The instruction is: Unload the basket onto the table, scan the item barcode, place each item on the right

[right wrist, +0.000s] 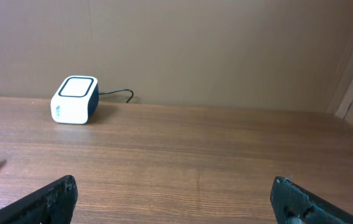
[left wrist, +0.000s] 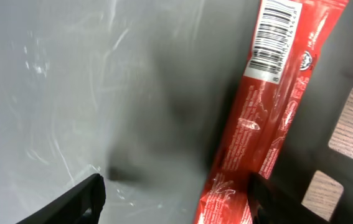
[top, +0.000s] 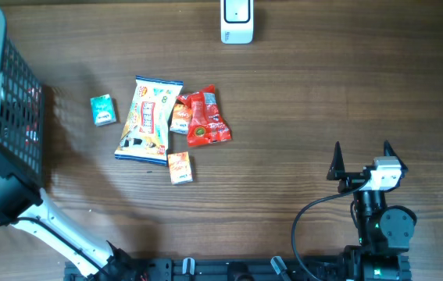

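Left jaws open beside red stick [left wrist: 254, 124] in left basket [top: 18, 101] | right jaws open, empty | step: likely binning | next: fetch from pile [top: 166, 125], show scanner [top: 237, 19]

Soft, even light overhead; the left wrist view is dim, glare streaks upper left, red packet [left wrist: 257, 124] sharp.

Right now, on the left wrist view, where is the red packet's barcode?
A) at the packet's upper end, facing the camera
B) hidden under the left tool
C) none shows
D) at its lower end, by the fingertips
A: the barcode shows as black bars on a white patch at the top end of the red packet, facing the camera.
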`<state>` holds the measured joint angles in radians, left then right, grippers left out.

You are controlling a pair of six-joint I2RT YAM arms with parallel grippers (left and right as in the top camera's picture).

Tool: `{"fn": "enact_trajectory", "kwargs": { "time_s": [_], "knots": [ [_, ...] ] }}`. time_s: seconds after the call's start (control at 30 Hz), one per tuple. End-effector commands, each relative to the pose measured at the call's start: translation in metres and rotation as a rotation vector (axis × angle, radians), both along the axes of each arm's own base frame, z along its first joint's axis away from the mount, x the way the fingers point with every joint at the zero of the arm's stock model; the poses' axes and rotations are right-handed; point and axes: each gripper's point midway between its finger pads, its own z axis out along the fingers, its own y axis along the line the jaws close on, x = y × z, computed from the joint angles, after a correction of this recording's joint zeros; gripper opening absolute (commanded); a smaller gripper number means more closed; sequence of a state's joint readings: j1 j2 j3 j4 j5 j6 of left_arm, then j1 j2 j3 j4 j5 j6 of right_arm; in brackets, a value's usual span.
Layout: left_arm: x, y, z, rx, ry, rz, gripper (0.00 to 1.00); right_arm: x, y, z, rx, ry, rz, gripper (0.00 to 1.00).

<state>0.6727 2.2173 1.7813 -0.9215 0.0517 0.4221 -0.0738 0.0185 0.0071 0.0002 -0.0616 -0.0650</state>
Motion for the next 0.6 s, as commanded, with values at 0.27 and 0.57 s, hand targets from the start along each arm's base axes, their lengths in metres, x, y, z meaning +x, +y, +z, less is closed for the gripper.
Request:
{"fn": "enact_trajectory", "kwargs": {
  "time_s": [0.27, 0.57],
  "knots": [
    [-0.021, 0.031, -0.001, 0.190, 0.119, 0.159, 0.56, 0.000, -0.003, 0.000, 0.014, -0.004, -0.015, 1.00],
    [-0.004, 0.031, 0.024, 0.180, 0.028, 0.158, 0.57, 0.000, -0.003, 0.000, 0.014, -0.004, -0.015, 1.00]
  ]
}}
